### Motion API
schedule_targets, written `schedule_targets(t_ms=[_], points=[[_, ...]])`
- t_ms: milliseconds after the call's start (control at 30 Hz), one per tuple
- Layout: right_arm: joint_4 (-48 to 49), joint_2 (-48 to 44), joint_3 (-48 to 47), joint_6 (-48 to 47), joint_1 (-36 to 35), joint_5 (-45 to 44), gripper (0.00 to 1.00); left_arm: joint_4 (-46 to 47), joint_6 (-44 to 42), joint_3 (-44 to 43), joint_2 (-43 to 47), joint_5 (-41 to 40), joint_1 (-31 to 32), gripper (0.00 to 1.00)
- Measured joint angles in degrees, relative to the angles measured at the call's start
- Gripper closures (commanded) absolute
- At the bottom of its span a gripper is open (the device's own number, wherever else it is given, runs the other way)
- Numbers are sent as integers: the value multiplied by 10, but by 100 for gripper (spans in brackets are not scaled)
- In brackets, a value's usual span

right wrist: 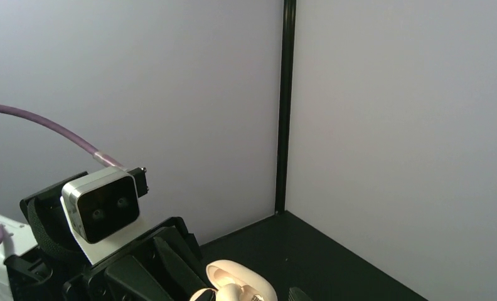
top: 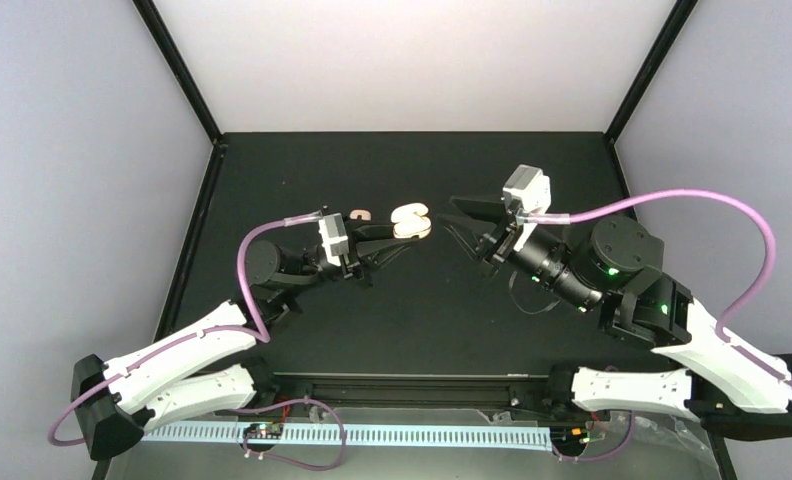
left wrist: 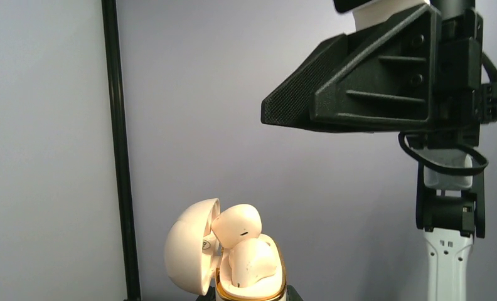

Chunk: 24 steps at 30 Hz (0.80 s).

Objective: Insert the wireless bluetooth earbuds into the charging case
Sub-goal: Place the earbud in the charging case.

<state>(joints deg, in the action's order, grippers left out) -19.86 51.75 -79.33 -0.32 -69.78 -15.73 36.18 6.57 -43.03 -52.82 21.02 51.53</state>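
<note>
Left tool (top: 409, 236) is clamped on the charging case (top: 411, 213), held up off the worktop (top: 412, 320) around mid-table and a bit toward the back. Case is upright in the left wrist view with the mouth up, and its lid (left wrist: 189, 254) is swung open to the side.

Two buds show in it. Lower earbud (left wrist: 253, 262) sits down in its well, long axis roughly vertical. Upper earbud (left wrist: 236, 226) isn't seated: it's perched on top, tilted, rounded body lying crosswise over the mouth and touching the inside of the lid. Can't see its stem.

Both are glossy cream-white, and the upper one has a small dark slit on its face. Case is the same rounded cream shell, with a gold band round the rim.

Right tool (top: 459, 222) hangs just beside the case, tips aimed at it and not touching. Can't tell how far its jaws stand apart.

A small pale item (top: 361, 215) lies on the worktop behind the left tool, too small to identify.

Worktop is matte black. Side walls (top: 72, 200) are grey-lilac, with black frame posts (top: 177, 65) at the corners. A purple cable (top: 732, 215) loops off each arm.
</note>
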Motion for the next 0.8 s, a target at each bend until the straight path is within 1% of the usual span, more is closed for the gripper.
schedule_targets(t_ms=[67,100,267,333,467,800], points=[[-27,11,-18,0,0,5,67,-3,-4,3,0,0,0,98],[-38,17,-25,0,0,8,64,-5,-5,4,0,0,0,98],[-71,39,-28,1,0,10,39,-7,-6,5,0,0,0,98],[-72,40,-17,3,0,2,33,-7,-6,5,0,0,0,98],[-72,39,-9,10,0,-21,28,-7,-6,5,0,0,0,98],[-71,63,-27,28,0,-55,24,-8,-6,5,1,0,0,99]])
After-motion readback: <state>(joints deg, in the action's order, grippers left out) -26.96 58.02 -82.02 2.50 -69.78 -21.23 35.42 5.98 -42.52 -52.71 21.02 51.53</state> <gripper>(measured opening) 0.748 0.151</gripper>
